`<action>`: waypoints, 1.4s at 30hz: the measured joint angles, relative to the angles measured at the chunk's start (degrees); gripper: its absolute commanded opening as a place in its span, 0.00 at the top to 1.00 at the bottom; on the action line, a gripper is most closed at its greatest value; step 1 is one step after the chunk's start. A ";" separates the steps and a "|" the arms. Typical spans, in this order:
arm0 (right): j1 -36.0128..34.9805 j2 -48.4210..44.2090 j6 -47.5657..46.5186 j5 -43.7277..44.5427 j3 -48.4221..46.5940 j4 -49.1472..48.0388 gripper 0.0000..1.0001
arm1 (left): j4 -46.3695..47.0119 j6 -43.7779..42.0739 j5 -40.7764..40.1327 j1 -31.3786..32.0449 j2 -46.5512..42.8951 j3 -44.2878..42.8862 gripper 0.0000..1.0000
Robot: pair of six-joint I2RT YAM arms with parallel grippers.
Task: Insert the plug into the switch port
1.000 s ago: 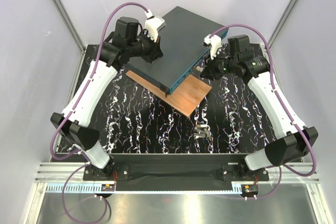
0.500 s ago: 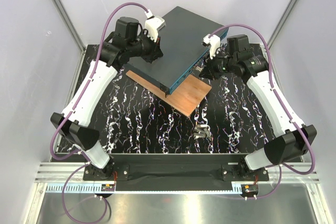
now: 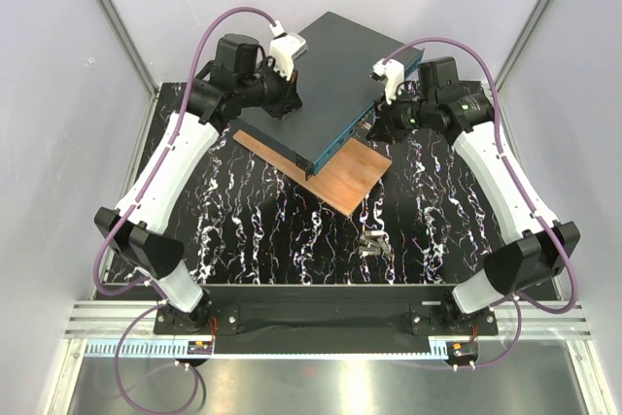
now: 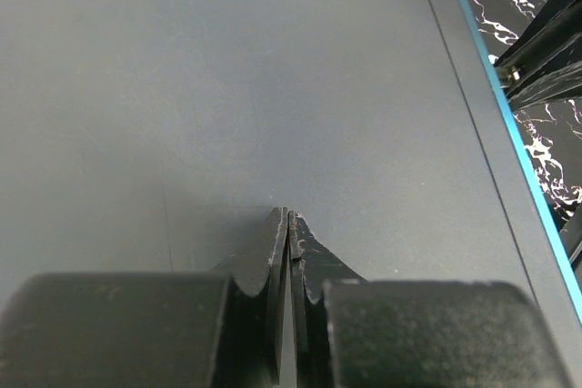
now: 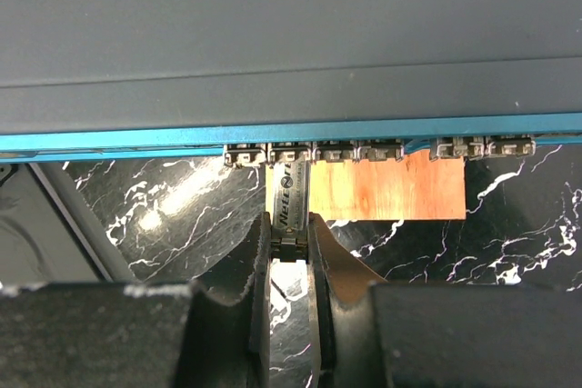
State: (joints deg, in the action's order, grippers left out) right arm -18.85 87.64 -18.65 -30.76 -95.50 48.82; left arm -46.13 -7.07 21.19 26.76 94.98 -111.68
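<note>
Mid-frame at the port row point(image 5: 364, 150) of the switch point(image 5: 273, 34), the right claw point(image 5: 289, 229) grips the plug point(image 5: 289, 193), seemingly not yet seated, while the left claw point(image 4: 289, 224) is closed, empty.

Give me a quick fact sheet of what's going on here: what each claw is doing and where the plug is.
Left gripper: shut, tips on the dark top of the switch
Right gripper: shut on the plug
Plug: tip at the switch's port row, second visible port from the left in the right wrist view; seated or not, cannot tell
Wooden board: under the switch, on the table
</note>
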 measured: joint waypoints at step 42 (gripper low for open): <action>-0.02 7.65 -2.14 -3.08 -10.12 6.27 0.93 | 2.45 0.09 0.46 0.00 -0.44 2.03 0.95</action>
State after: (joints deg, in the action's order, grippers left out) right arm -18.87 95.29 -20.80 -33.85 -105.62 55.09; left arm -43.68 -6.98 21.65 26.76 94.54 -109.65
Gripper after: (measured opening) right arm 0.207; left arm 0.056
